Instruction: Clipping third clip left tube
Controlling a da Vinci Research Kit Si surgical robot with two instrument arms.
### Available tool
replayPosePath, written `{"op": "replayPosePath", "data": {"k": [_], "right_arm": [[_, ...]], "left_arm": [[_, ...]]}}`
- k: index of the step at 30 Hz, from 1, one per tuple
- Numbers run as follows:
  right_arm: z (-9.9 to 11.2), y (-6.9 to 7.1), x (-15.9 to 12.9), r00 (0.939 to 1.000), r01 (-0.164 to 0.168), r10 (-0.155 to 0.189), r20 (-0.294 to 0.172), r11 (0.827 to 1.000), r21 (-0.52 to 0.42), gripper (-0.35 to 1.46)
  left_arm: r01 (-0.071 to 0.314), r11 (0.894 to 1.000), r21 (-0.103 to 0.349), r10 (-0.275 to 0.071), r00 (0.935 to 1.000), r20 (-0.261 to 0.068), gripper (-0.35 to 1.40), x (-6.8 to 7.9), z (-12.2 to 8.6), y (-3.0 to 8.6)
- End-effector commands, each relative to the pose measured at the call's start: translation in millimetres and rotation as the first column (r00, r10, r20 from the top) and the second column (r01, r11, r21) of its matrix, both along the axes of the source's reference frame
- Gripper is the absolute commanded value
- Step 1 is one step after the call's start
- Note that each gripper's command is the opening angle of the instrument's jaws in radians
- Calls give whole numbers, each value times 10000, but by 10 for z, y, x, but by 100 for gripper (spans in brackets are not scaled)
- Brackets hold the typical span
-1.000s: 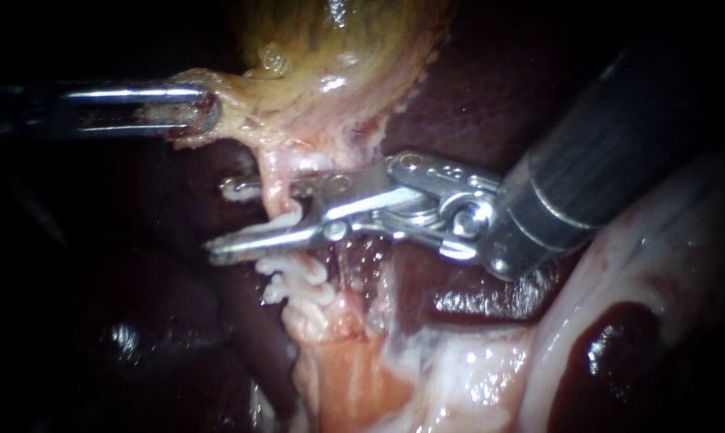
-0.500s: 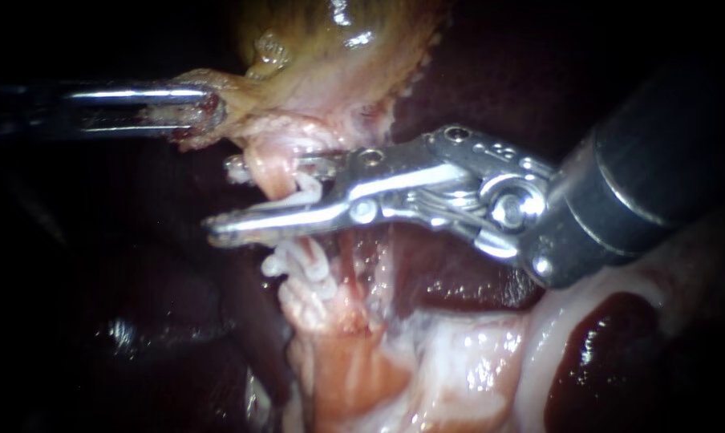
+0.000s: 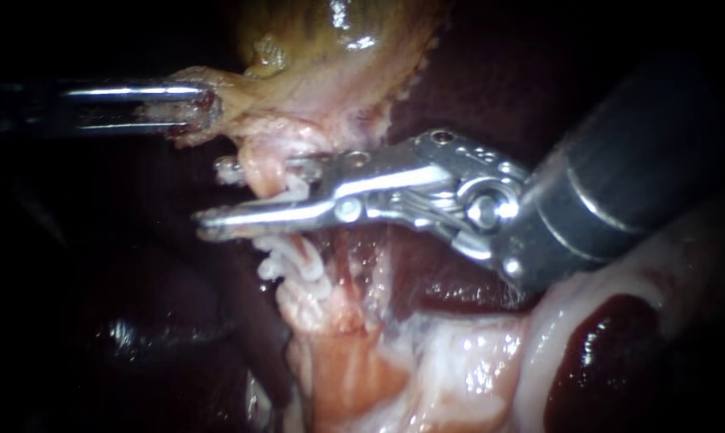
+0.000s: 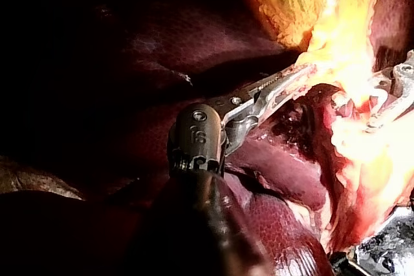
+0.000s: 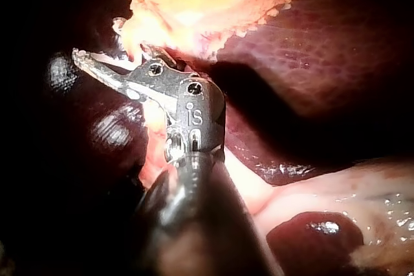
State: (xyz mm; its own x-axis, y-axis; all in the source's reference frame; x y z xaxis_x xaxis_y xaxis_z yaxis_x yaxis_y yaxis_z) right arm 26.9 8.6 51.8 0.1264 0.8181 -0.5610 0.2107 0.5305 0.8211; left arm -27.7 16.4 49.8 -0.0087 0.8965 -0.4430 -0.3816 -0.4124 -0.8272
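Polished metal right instrument (image 3: 210, 199), glossy wet gallbladder (image 3: 330, 56), white plastic clips (image 3: 294, 261)

— Where does the endoscope look from?
— Close in, facing the glistening yellow-green gallbladder (image 3: 338, 48).
— And the wrist cameras?
— Each rides behind my left instrument (image 4: 291, 82) or right instrument (image 5: 113, 56), looking along the dark shaft. All three views share that gallbladder.

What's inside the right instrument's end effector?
The pale tube runs through the open end effector of the right instrument, with a white clip beside it. The lower half hides the tube's next stretch, down to more clips.
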Motion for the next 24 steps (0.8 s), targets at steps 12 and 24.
{"op": "replayPosePath", "data": {"k": [12,24], "right_arm": [[7,2,-7,9995,-311,311,13,9995,-13,21],[7,0,-15,9998,-219,219,2,9994,285,-35]], "left_arm": [[6,10000,1,-6,10000,-4,-35,-1,0,0],[6,10000,1,-6,10000,-4,-35,-1,1,1]]}}
